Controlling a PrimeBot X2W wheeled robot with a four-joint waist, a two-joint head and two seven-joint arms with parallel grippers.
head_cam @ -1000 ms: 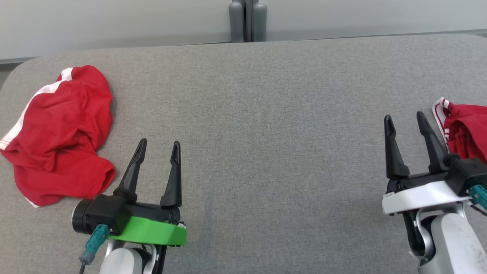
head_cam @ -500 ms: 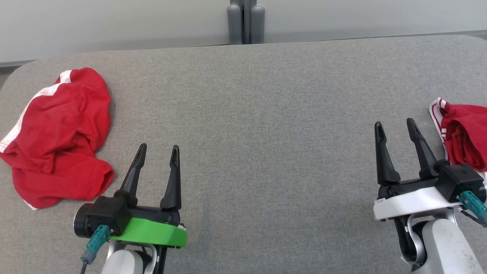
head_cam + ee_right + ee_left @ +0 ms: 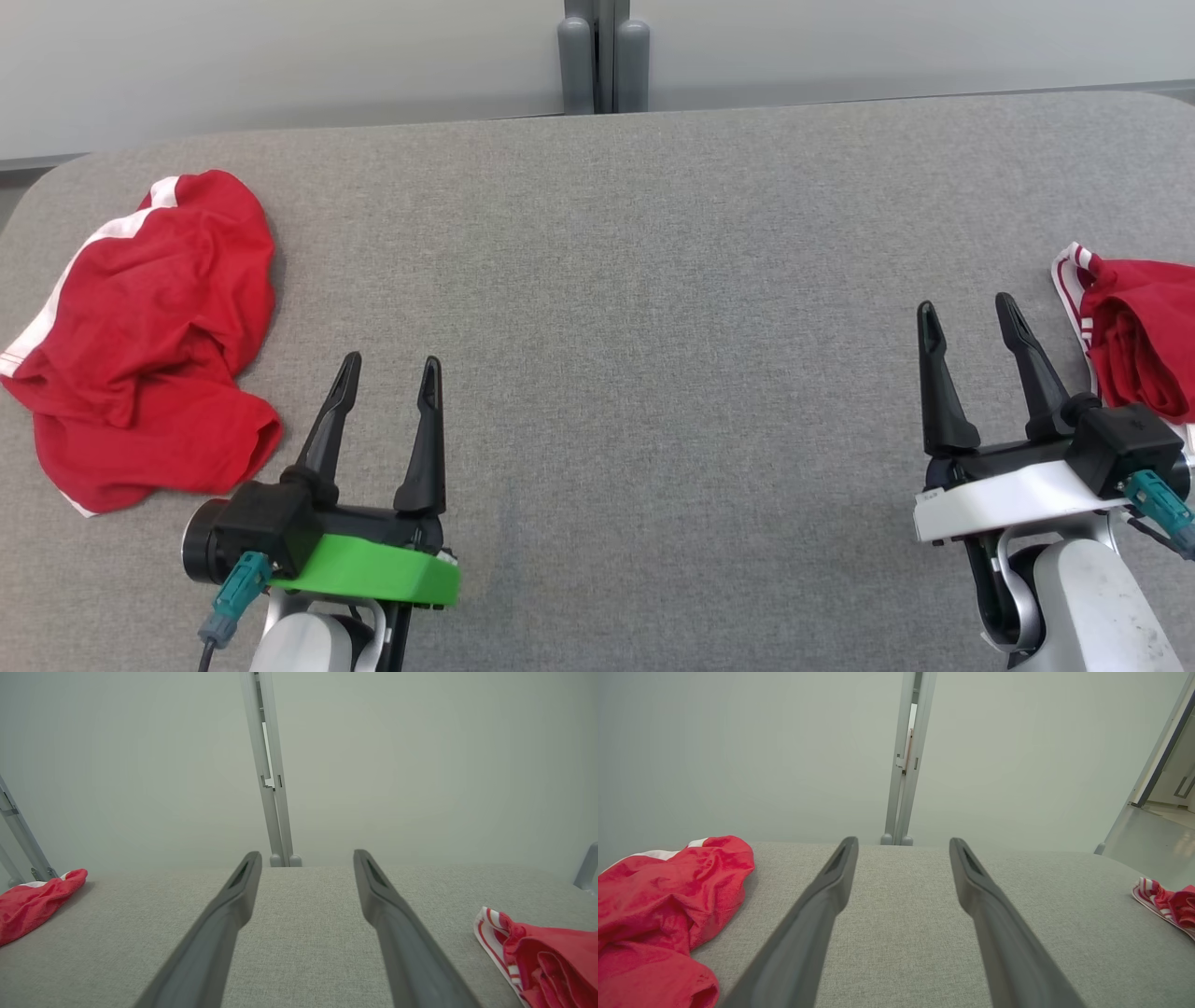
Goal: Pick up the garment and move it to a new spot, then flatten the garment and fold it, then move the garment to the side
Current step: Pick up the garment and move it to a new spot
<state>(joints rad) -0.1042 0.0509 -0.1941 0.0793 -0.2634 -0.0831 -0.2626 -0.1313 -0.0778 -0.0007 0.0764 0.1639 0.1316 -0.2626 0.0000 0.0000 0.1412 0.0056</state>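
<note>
Okay, head view: crumpled red garment [image 3: 149,336] lies at 9 o'clock on the grey table [image 3: 653,280], near the left gripper [image 3: 392,362] at 7. A striped-band red garment [image 3: 1139,336] is at 3, near the right gripper [image 3: 965,304] at 5. Both grippers' fingers are spread wide, holding nothing. Wrist views add the wall and a grey post [image 3: 908,756]; left wrist also catches a doorway [image 3: 1171,779] at 2.

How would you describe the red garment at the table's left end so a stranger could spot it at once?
Start at the grey table and go to its left end, beside the left pincer. There lies the crumpled red garment. One plain white band runs along its edge, whereas the other red garment, at the right end, has red-and-white striped trim.
</note>
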